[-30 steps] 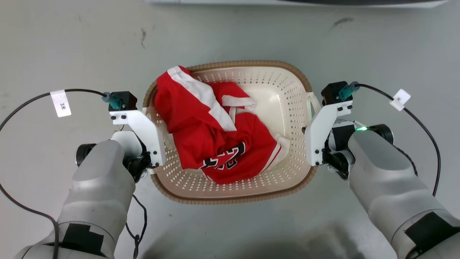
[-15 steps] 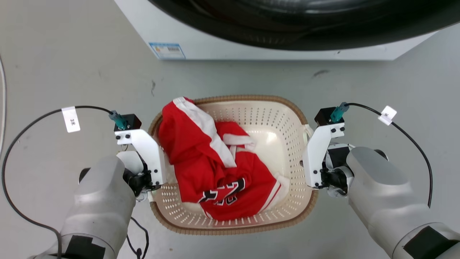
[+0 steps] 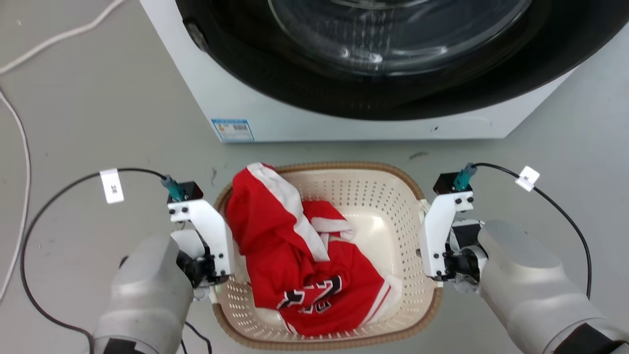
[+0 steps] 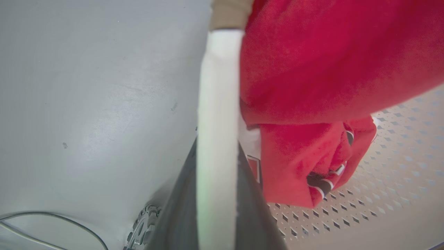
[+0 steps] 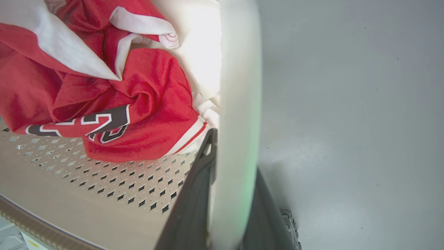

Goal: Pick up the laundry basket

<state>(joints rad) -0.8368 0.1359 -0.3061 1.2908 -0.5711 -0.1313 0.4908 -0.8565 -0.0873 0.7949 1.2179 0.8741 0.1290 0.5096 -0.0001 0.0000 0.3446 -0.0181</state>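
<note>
Clamping laundry basket (image 3: 383, 206) handles, left gripper (image 4: 217, 144) and right gripper (image 5: 234, 149), jersey (image 3: 295, 255) number crumpled unreadable, washing machine (image 3: 295, 113) cropped.

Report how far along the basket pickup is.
Done: left gripper and right gripper are each shut on a white side handle of the basket. In hand: the basket, red clothes inside, held between them. Left: nothing; it is clear of the floor.
</note>
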